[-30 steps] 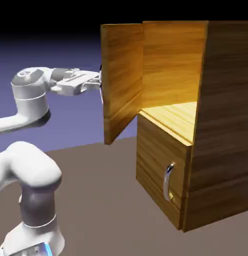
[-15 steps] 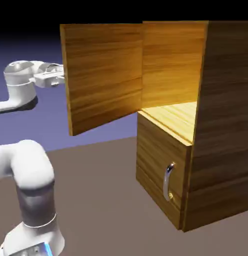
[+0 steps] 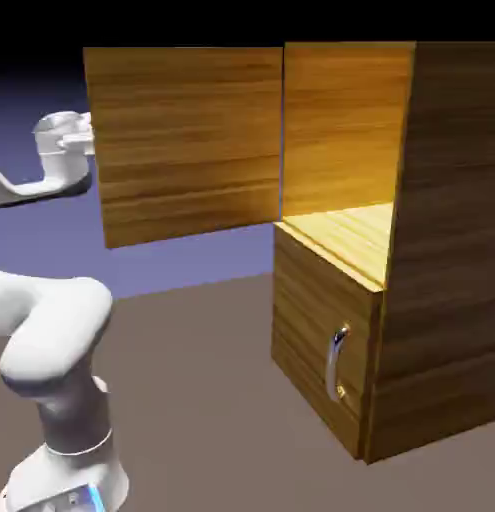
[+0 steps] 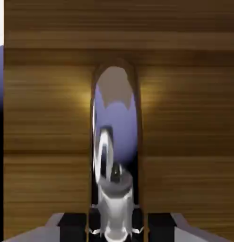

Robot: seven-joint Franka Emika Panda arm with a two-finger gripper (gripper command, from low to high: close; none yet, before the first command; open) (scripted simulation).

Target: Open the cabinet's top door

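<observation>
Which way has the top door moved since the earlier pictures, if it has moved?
Yes, the top door has swung farther open, away from the lower panel.

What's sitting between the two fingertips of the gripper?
In the hand view, the curved silver handle of the top door lies between the tips of the gripper.

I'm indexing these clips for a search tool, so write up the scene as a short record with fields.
top door: swung wide open
handle: curved and silver, on the top door's outer face, between the fingertips
gripper: fingertips apart, one on each side of the handle
lower panel: closed, with its own curved silver handle
cabinet: brown wood, upper compartment exposed
contact with handle: cannot tell
</observation>
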